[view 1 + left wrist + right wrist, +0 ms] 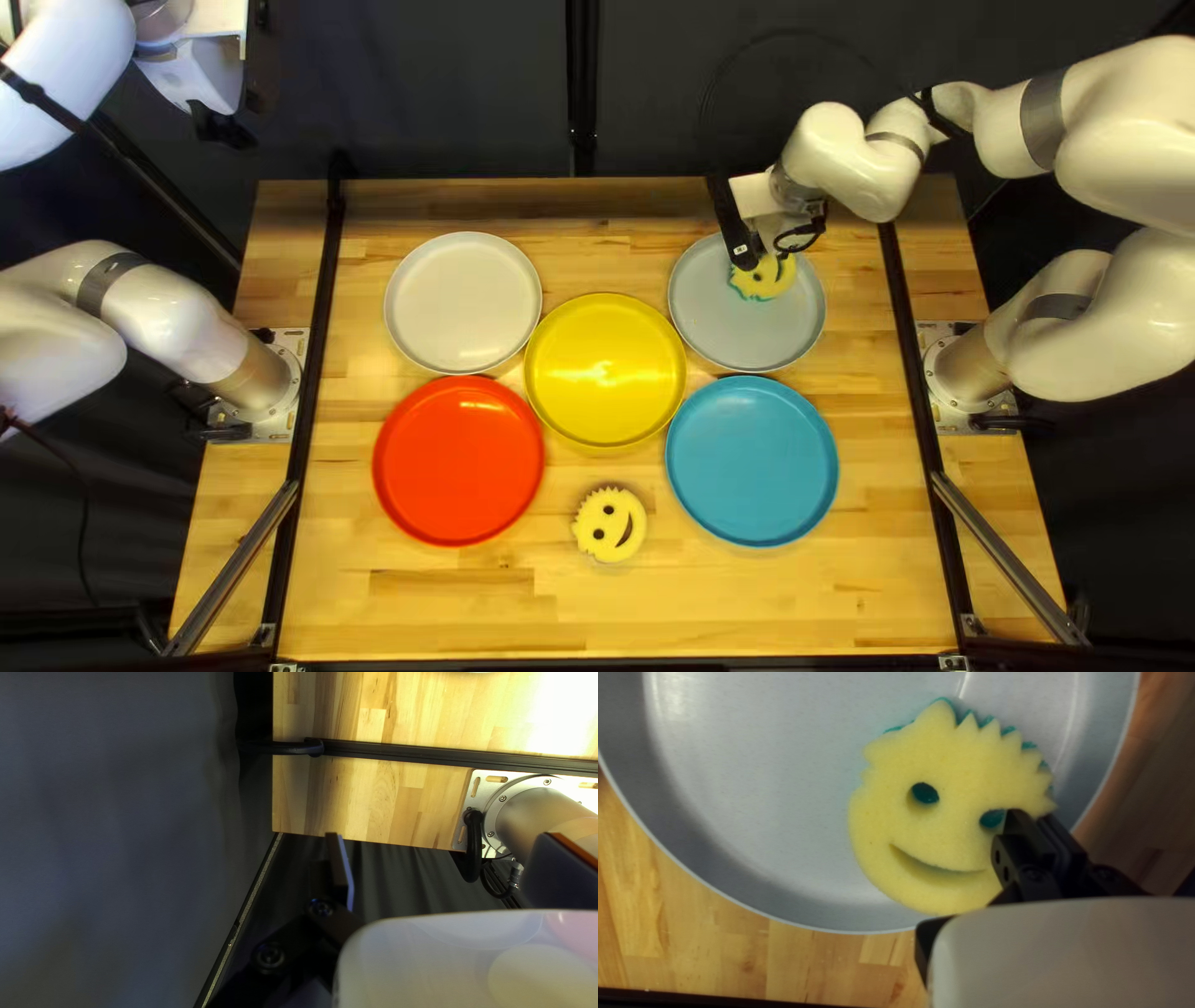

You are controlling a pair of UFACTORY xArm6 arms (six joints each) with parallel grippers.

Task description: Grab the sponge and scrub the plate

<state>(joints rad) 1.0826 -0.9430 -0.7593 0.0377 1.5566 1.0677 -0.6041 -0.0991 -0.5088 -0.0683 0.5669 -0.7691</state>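
At the right back of the top left view, my right gripper is over the grey plate, holding a smiling sponge by its edge. In the right wrist view the right gripper is shut on the yellow sponge, which has a teal underside and lies over the inside of the grey plate. Part of its rim is hidden by the fingers. My left gripper is raised beyond the table's far left corner. Seen from its own wrist, the left gripper is open and holds nothing.
A second smiling sponge lies on the wood near the front. Around the middle stand a yellow plate, a red plate, a blue plate and a pale plate. Black rails run along both table sides.
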